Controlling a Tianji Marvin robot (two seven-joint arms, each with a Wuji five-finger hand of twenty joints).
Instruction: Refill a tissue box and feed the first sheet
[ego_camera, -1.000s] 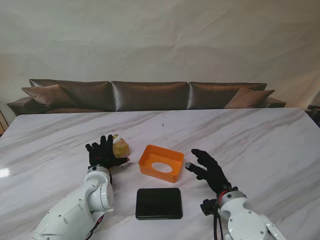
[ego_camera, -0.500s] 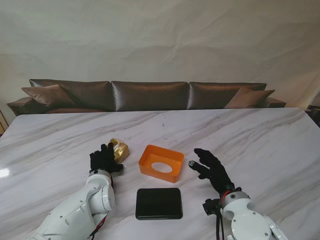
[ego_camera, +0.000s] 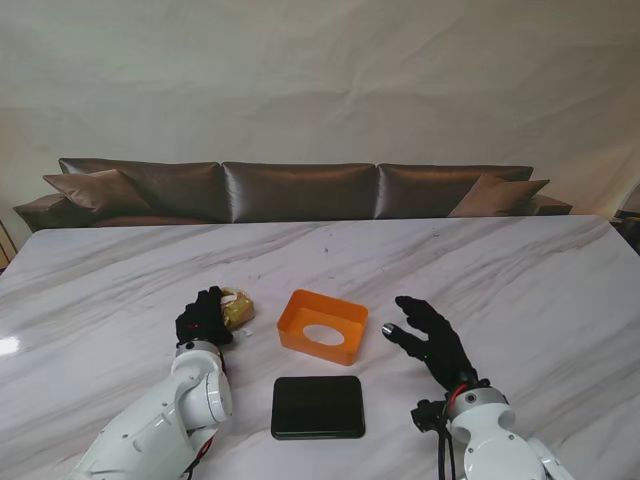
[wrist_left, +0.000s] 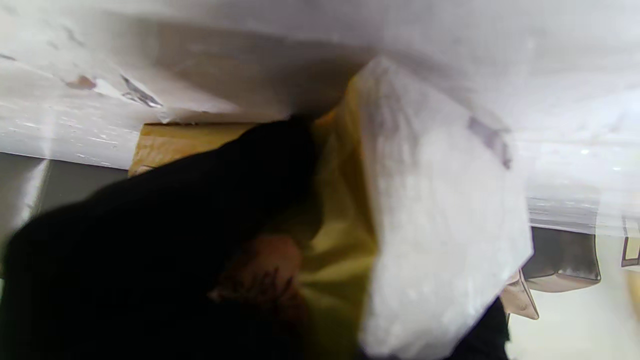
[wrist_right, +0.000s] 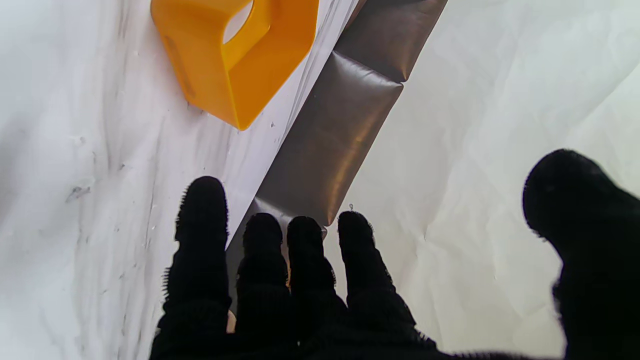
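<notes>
We stood at a marble table (ego_camera: 520, 270) w/ a brown sofa (ego_camera: 300, 190) behind it; a black tray (ego_camera: 318, 406) lay nearest to us; the orange box (ego_camera: 323, 326) sat just beyond it, approx. centre; our right hand (ego_camera: 428, 337) hovered right of the box, fingers apart, empty; our left hand (ego_camera: 204, 319) was clamped on the tissue pack (ego_camera: 237, 308), left of the box, yellow-and-white wrapper filling the wrist view (wrist_left: 430, 225).

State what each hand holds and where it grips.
The left hand grips the tissue pack at its left side; the right hand is open, holding nothing.
</notes>
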